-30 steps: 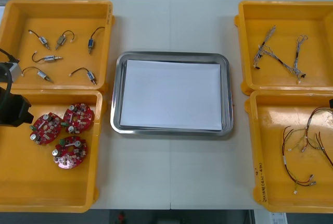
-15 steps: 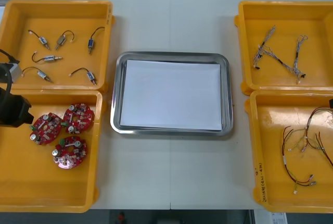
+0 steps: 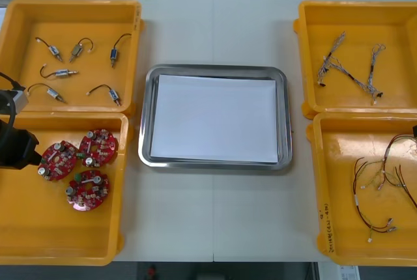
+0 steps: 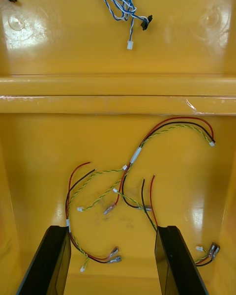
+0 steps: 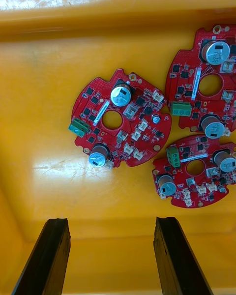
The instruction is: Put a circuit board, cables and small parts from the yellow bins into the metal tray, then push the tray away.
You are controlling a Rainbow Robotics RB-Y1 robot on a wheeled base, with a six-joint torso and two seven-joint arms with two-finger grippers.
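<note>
Three round red circuit boards [image 3: 57, 161] lie close together in the near left yellow bin [image 3: 39, 228]. My left arm [image 3: 14, 146] hangs over that bin's left side. In the left wrist view my left gripper [image 5: 110, 221] is open above the bin floor, with the nearest board [image 5: 120, 120] just beyond its fingertips and two more boards [image 5: 194, 169] beside it. My right gripper [image 4: 113, 228] is open over the near right bin, with red and yellow cables [image 4: 132, 162] lying between and beyond its fingers. The metal tray [image 3: 146, 117], white inside, sits in the middle with nothing in it.
The far left bin [image 3: 19, 19] holds several small metal parts [image 3: 62, 71] with wire tails. Twisted blue and white cables [image 3: 345, 65] lie in the far right bin [image 3: 313, 26], and red and yellow cables [image 3: 381, 182] in the near right one. Bare table surrounds the tray.
My left arm has shifted a little toward the table's near edge, over the circuit board bin. The boards, the tray and the right arm have not moved.
</note>
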